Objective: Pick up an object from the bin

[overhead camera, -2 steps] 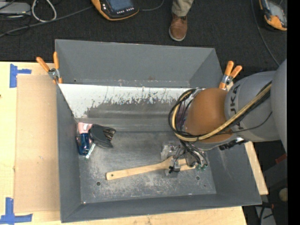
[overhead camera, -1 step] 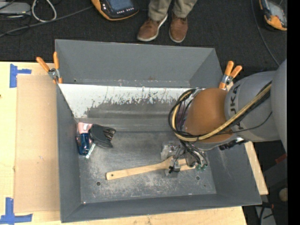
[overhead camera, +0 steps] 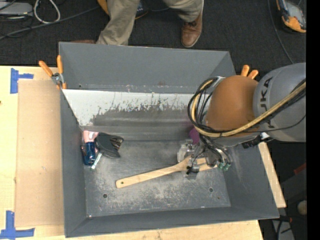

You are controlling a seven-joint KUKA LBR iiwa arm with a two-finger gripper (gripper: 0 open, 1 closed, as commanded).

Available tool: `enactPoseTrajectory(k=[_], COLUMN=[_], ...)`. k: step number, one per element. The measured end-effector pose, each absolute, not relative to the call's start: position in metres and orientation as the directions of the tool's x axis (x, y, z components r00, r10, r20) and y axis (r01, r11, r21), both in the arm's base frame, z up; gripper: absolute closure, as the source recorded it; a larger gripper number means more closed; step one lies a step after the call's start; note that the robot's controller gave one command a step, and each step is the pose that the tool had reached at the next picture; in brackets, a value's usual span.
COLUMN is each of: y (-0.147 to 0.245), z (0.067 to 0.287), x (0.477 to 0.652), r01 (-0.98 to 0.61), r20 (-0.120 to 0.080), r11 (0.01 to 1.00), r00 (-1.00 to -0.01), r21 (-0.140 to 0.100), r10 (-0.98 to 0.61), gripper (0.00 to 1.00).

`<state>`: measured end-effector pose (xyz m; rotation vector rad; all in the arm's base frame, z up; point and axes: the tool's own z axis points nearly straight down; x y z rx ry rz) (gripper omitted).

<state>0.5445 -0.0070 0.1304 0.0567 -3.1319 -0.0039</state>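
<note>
My gripper is low in the right part of the bin, right at the right-hand end of a long pale wooden spoon. The spoon lies flat on the bin floor, slanting from lower left up to the gripper, and its right end is partly hidden by the gripper. A small clear-grey object sits just left of the gripper. A purple piece peeks out behind it near the back wall. A small green bit shows at the gripper's right side.
At the bin's left side lie a blue object, a black object and a pink piece, close together. The arm with its orange cover and cables hangs over the bin's right part.
</note>
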Motion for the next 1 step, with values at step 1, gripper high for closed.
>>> enactPoseTrajectory(k=[1], y=[0.001], z=[0.2041], x=[0.5322], r01=[-0.031], r20=[0.014], r11=[1.0], r00=[-0.999], r21=[0.003], r10=[-0.032], gripper=[1.0])
